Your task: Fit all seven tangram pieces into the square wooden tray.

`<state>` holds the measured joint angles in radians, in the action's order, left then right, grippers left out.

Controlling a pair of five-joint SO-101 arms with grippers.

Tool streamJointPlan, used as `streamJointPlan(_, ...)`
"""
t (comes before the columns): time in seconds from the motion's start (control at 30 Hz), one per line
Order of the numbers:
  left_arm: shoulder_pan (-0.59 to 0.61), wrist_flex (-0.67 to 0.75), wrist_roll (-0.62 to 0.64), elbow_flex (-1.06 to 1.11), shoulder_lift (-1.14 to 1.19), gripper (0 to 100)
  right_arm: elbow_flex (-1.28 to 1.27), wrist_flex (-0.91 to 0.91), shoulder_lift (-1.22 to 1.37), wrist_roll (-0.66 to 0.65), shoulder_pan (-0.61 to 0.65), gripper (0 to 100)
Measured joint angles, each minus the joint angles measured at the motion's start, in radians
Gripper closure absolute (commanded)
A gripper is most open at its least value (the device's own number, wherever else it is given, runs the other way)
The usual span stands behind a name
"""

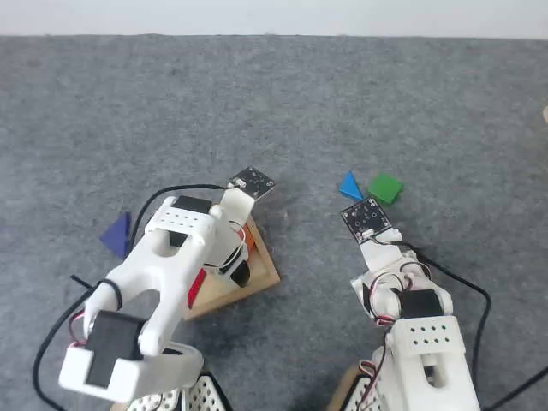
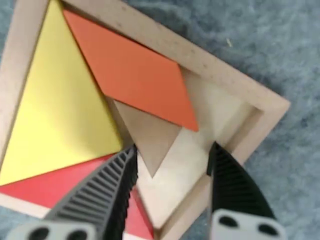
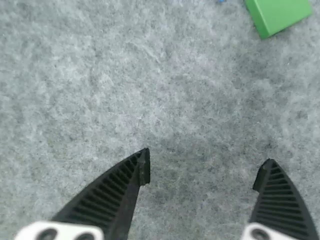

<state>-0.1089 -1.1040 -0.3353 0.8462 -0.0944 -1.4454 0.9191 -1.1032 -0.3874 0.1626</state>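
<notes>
Partly open and empty, the left gripper [image 2: 173, 150] sits over the bare gap in the tray [image 2: 220, 70], probably because that space must take the next piece. The yellow triangle [image 2: 60, 110], orange piece [image 2: 135, 75] and red piece [image 2: 50, 185] lie inside. The right gripper [image 3: 207, 159], wide open and holding nothing, hangs near the green square [image 3: 277, 15], likely its next pick. A light blue triangle [image 1: 349, 185] lies beside the square, and a dark blue triangle [image 1: 116, 234] left of the tray.

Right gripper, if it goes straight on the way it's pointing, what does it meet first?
Most likely bare grey mat: the right gripper, jaws open, points down at it. The green square lies off to one side, though depth is unclear.
</notes>
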Motion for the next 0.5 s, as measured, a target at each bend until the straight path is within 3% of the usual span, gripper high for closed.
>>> streamJointPlan(0.17, -0.002, 0.006, 0.002, 0.021, -0.028, 78, 0.000, 0.000, 0.000, 0.000, 0.000, 66.4)
streamJointPlan(0.5, -0.032, -0.005, 0.044, 0.058, -0.078, 93, 0.000, 0.000, 0.000, 0.000, 0.000, 66.4)
